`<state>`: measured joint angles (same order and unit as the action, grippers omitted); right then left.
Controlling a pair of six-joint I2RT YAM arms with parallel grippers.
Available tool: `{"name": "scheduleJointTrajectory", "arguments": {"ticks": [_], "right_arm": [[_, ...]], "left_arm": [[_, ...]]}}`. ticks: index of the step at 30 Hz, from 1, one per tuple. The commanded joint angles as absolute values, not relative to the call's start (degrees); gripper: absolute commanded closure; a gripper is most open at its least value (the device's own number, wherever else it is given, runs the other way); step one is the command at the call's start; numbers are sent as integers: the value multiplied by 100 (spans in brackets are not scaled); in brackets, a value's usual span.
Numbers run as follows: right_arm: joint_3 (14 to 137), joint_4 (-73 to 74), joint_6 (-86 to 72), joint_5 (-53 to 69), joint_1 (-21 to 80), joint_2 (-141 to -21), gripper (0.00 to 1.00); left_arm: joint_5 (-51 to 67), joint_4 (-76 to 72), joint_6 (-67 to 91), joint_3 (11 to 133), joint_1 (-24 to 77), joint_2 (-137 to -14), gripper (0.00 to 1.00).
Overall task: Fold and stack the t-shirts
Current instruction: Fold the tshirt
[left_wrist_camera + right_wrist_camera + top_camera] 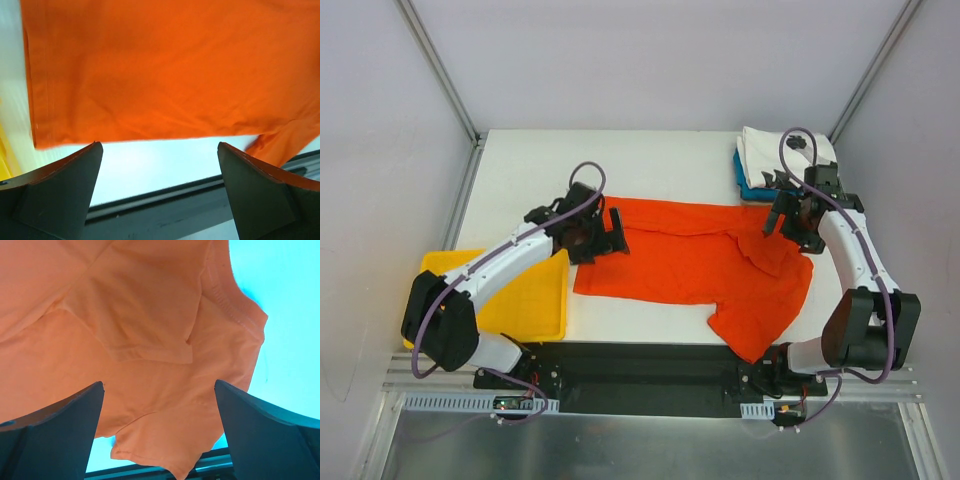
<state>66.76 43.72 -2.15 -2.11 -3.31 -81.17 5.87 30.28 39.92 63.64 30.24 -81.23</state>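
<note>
T-shirts are the job here, and from the top view I count three: an orange-red shirt (690, 265) spread across the middle of the white table (520, 180), partly folded with one sleeve trailing toward the near edge, plus a white shirt (760, 150) lying folded on a teal-blue shirt (748, 186) at the far right corner. One yellow tray (535, 300) sits at the near left, beside the orange shirt's hem. The left gripper (616, 232) hovers over the hem end and the right gripper (782, 215) over the collar end, both spread wide and holding nothing. From the left wrist view, the left gripper (160, 190) has its jaws fully apart with bare table between them, and the orange cloth's edge lies just beyond the fingertips. I judge this fabric light, limp and prone to bunching, so a pinch right at the stitched hem corner should hold best. From the right wrist view, the right gripper (159, 435) is equally wide and empty above the ribbed collar and a folded-in sleeve; the thicker seams there look like the firmest place to grip, though layers could slide apart.
</note>
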Motion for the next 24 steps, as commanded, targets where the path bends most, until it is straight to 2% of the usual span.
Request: {"name": "scheduleJointTrajectory", "arguments": {"ticks": [1,5,9,10,11,19,24], "right_arm": [[6592,4139,-334,-53,-229,-7752,4],[6522,4140,-325,-53,-220,-7524,3],[6460,4069,-325,202,-220,-7444,3],[6460,4061,-316,202,-220,-7444,3],[6469,4061,-316,211,-220,-7444,3],[6513,4061,-272,167,-220,-7418,3],[6513,4061,-255,141,-220,-7444,3]], "left_arm": [[176,3252,5202,5451,3340,-7788,1],[-121,3243,5974,4738,3366,-7541,2],[-430,3243,6319,4509,3366,-7567,9],[-587,3234,6389,4509,3366,-7593,17],[-693,3226,6494,4500,3366,-7655,21],[-1441,3226,7102,4412,3366,-7910,45],[-1529,3234,7137,4430,3349,-8015,46]]}}
